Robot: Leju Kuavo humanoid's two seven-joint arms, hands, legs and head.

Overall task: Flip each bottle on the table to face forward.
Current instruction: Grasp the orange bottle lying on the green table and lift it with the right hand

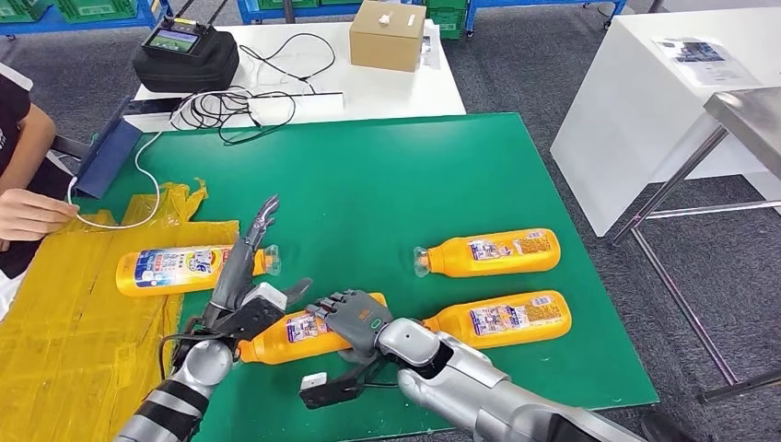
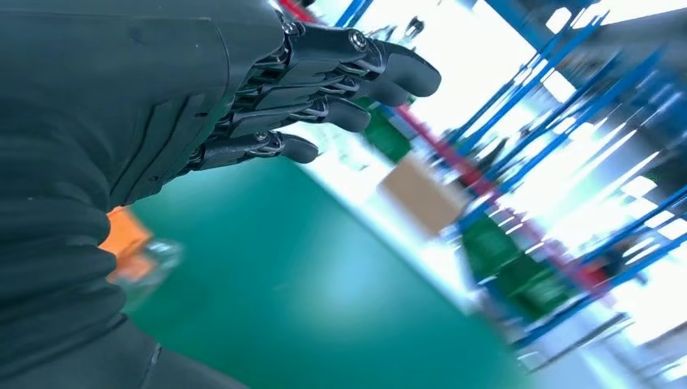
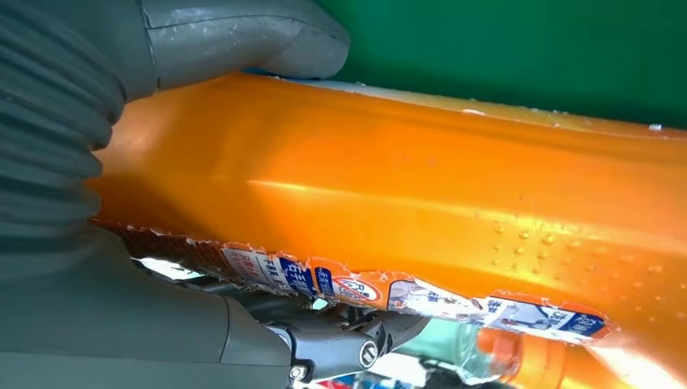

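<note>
You are looking at a large green table mat [image 1: 387,175] with a crumpled yellow plastic sheet [image 1: 74,304] lying over its edge on the left hand's side. Four orange plastic bottles with printed labels are lying on their sides. Your right hand [image 1: 348,318] is wrapping over the nearest orange bottle [image 1: 285,339], gripping it; its fingers are hiding the middle of the label, and your left arm is covering the cap end. In the right wrist view the bottle body [image 3: 421,194] is filling the space between the grey thumb and the dark fingers [image 3: 348,344], with the torn label edge showing.

Your left hand [image 1: 249,253] is hanging just above that bottle's cap end, fingers apart and pointing away, holding nothing; its wrist view is blurred, showing spread fingers [image 2: 324,81].

Just beyond the left hand, a second orange bottle [image 1: 180,269] is lying half on the yellow sheet, its neck hidden behind the fingers. Two more orange bottles are lying beyond the right hand: one [image 1: 502,318] just beside it, one [image 1: 493,252] farther off.

A person's hand [image 1: 32,214], cut off by the frame, is resting at the sheet's far edge.
</note>
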